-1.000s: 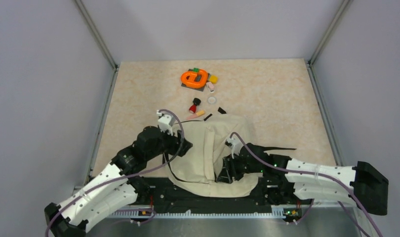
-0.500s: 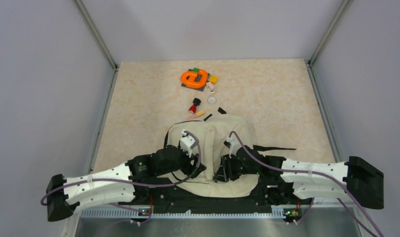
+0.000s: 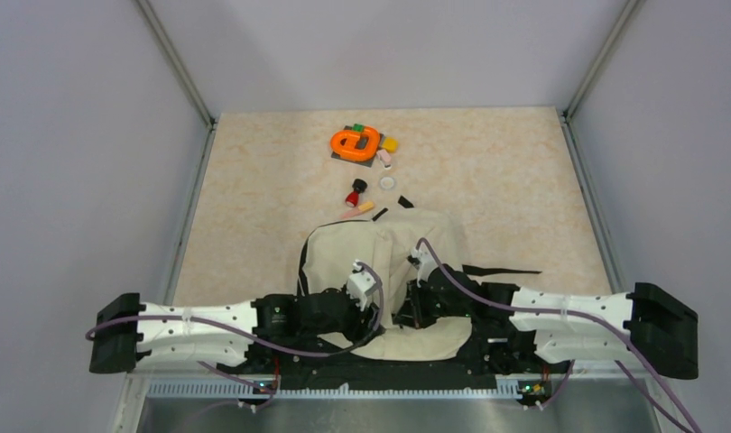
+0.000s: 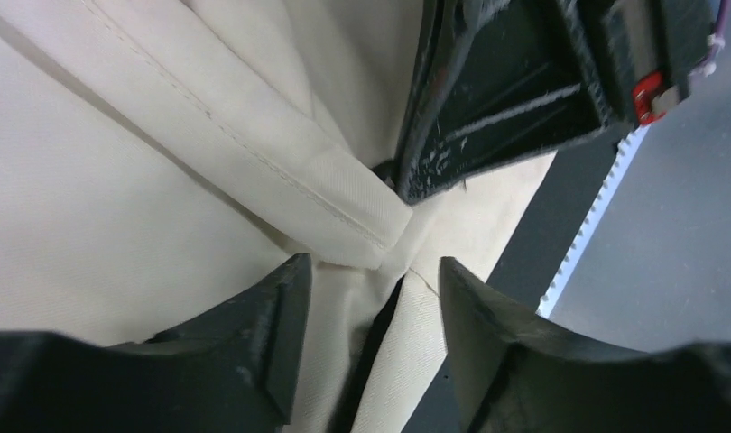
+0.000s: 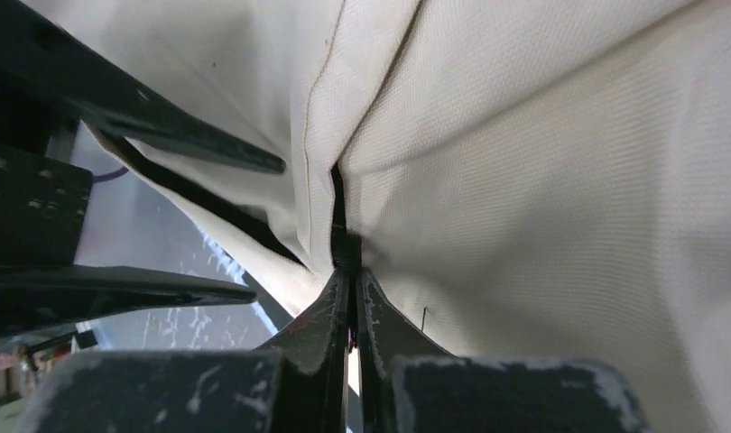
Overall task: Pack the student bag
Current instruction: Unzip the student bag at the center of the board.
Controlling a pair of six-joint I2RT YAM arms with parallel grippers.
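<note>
Student bag [image 3: 344, 253]: cream, crumpled, black straps [image 3: 502, 270].
Left gripper [image 4: 373, 281]: jaws spread.
Right gripper [image 5: 353, 287]: jaws pressed together.
Table [image 3: 506, 180]: mottled beige; grey walls [image 3: 389, 54].

Matt woven cream cloth on the student bag [image 5: 542, 180]; scuffed black plastic on the right claw [image 5: 351, 275].

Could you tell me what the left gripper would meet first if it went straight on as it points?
Probably the student bag: its folded seam lies just ahead between the left gripper's open jaws, though depth is unclear.
</note>
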